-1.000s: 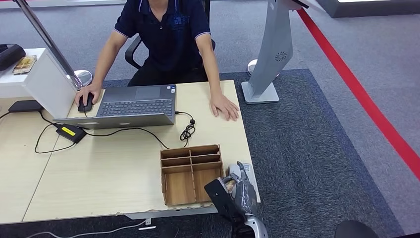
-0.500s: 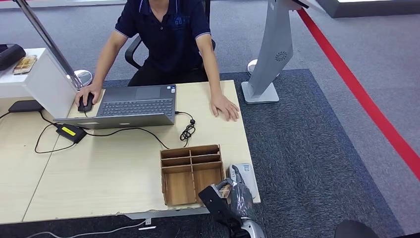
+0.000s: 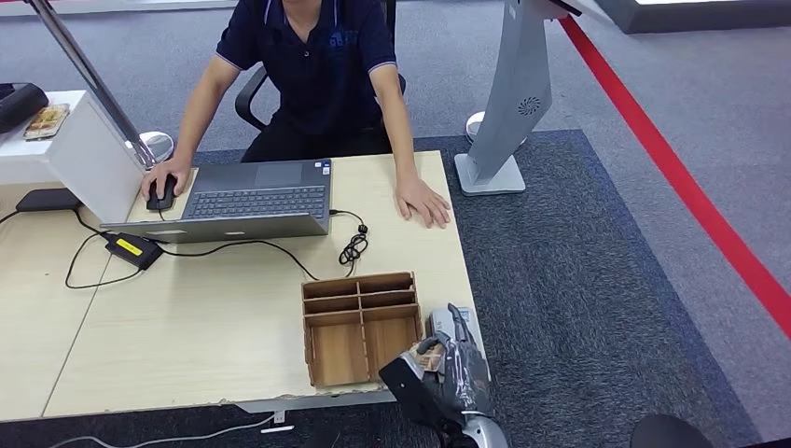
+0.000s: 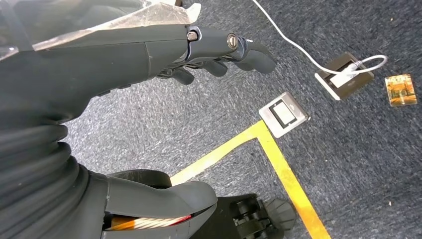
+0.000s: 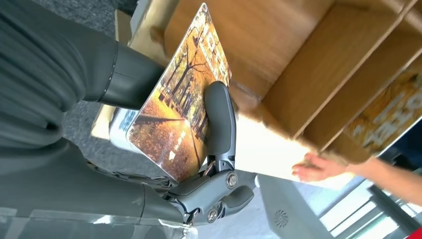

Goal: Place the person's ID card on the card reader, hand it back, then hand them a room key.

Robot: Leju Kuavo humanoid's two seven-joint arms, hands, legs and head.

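My right hand [image 3: 448,371] hovers at the table's near right corner, beside the wooden organizer [image 3: 358,327]. It pinches a card with an autumn-tree picture [image 5: 181,112] between thumb and fingers [image 5: 219,117]; in the head view the card [image 3: 429,353] peeks out above the hand. Just past the hand, a pale card reader [image 3: 465,323] lies at the table's right edge. A similar picture card [image 5: 393,112] stands in an organizer compartment. The person sits across the table with one hand [image 3: 424,202] flat on it. My left hand [image 4: 149,50] hangs over the carpet, fingers apart, holding nothing.
A laptop [image 3: 250,199], a mouse under the person's other hand [image 3: 161,193], a power brick [image 3: 133,249] and cables lie on the far half of the table [image 3: 187,327]. A grey kiosk stand [image 3: 508,103] rises beyond the right edge. A picture card [image 4: 400,89] lies on the floor.
My right hand with the card has stayed almost in place. The person and the table items have not moved.
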